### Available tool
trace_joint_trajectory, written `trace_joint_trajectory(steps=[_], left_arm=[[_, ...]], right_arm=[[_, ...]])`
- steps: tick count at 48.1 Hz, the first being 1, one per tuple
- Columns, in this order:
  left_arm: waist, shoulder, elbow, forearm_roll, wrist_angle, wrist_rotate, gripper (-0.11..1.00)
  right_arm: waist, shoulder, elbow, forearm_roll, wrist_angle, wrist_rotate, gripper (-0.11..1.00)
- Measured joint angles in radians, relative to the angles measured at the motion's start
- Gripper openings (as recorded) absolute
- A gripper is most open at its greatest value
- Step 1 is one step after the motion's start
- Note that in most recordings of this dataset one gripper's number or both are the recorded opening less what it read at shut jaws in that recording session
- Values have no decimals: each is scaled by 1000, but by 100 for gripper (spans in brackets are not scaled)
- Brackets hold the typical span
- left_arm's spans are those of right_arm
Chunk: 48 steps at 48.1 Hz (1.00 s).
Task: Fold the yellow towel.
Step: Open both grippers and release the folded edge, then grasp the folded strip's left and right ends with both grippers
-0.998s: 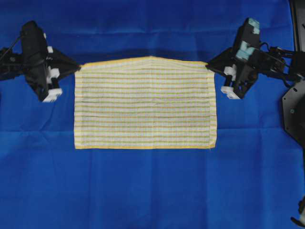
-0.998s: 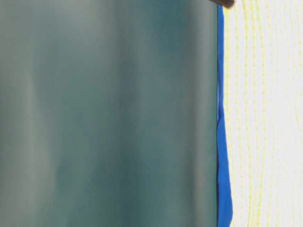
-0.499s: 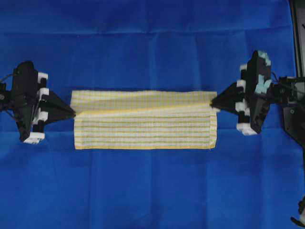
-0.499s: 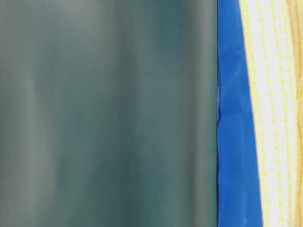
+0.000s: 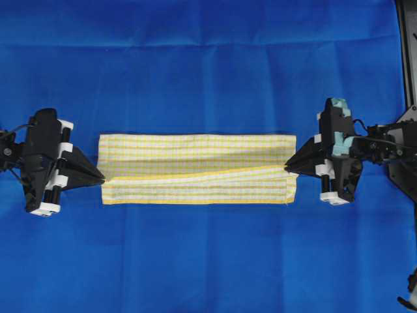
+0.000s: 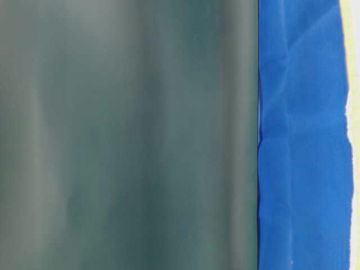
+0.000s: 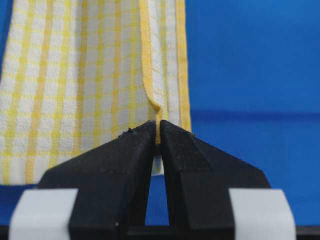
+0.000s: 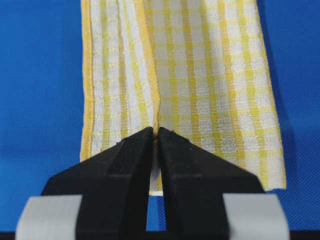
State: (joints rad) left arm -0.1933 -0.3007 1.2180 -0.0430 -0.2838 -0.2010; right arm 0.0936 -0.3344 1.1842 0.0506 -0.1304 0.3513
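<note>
The yellow towel (image 5: 195, 163), white with yellow checks and yellow hems, lies folded over on itself in a long band in the overhead view. My left gripper (image 5: 101, 177) is shut on the folded layer's left corner, also seen in the left wrist view (image 7: 158, 131) with the towel (image 7: 75, 85) beyond it. My right gripper (image 5: 287, 167) is shut on the right corner, also in the right wrist view (image 8: 155, 132) with the towel (image 8: 210, 85). The held hem lies a little short of the near edge. The table-level view shows a sliver of towel (image 6: 353, 112).
The large blue cloth (image 5: 208, 72) covers the whole table, with creases (image 6: 292, 140). A dark blurred surface (image 6: 124, 135) fills the left of the table-level view. Part of a black arm base (image 5: 404, 176) stands at the right edge.
Both grippers have carried the towel's far edge toward the near edge, over the towel. The towel went from spread open to folded nearly in half.
</note>
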Motion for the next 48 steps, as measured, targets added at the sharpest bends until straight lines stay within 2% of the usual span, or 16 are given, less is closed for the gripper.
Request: trace_joint_trajectory(steps=[15,18,22,29,31,33,39,48], left_arm=[[0,25,-32,0,55,0,4],[0,25,-34,0,57,0,6],[5,14,-35,0,58,0,23],[8,-43,-44,-2,72,14,64],[9,-67,-44,-2,83,17,68],[11,-92,-44,-2,94,18,66],[46,-155,-43,-2,118,32,59],[146,-172,-35,-2,129,61,59]], right_arm=[[20,12,-9,0,0,0,5],[28,12,-9,0,0,0,8],[32,12,-14,0,2,0,27],[34,-3,-25,-5,11,-17,72],[34,-15,-25,-9,15,-18,80],[32,-31,-25,-18,20,-20,81],[14,-83,-25,-41,38,-21,74],[-78,-118,-18,-52,69,-21,75]])
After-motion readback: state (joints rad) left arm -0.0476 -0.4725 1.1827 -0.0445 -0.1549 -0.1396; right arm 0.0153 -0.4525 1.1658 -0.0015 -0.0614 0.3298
